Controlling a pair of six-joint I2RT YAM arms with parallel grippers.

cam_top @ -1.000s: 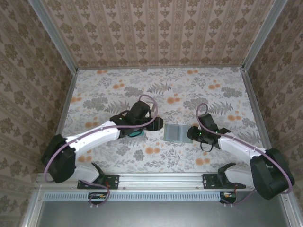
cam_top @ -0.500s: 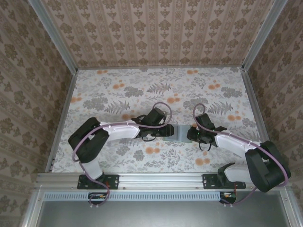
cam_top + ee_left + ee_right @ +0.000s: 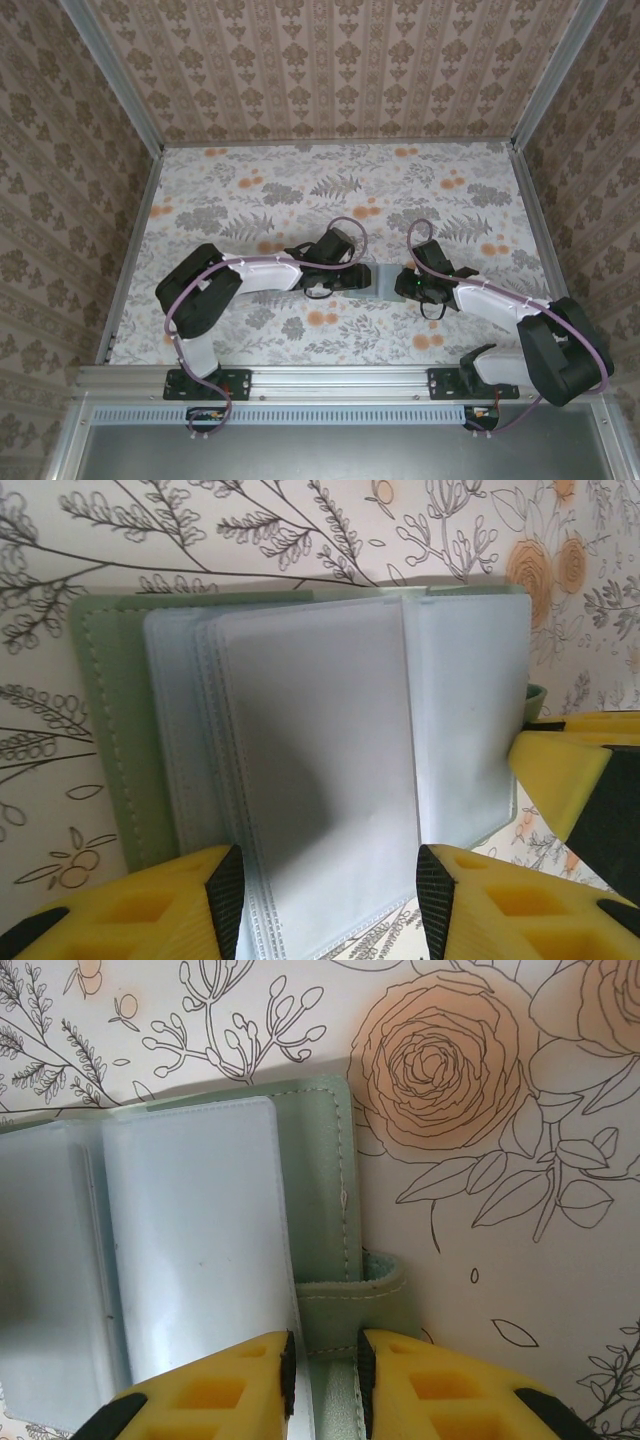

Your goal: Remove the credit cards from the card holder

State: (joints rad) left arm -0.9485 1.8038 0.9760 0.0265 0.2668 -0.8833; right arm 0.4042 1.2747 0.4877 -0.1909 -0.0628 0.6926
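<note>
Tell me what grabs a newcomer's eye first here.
The card holder lies open mid-table, its frosted sleeves fanned up, with an arm at each side. The left pincer stands open, straddling one sleeve, while the right pincer clamps the holder's green edge beside its strap. Around them, the busy floral table and wallpapered walls compete for attention.

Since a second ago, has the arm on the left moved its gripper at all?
Yes. The left gripper has swung rightward across the flowered tablecloth, reaching the card holder that the right gripper grips.
</note>
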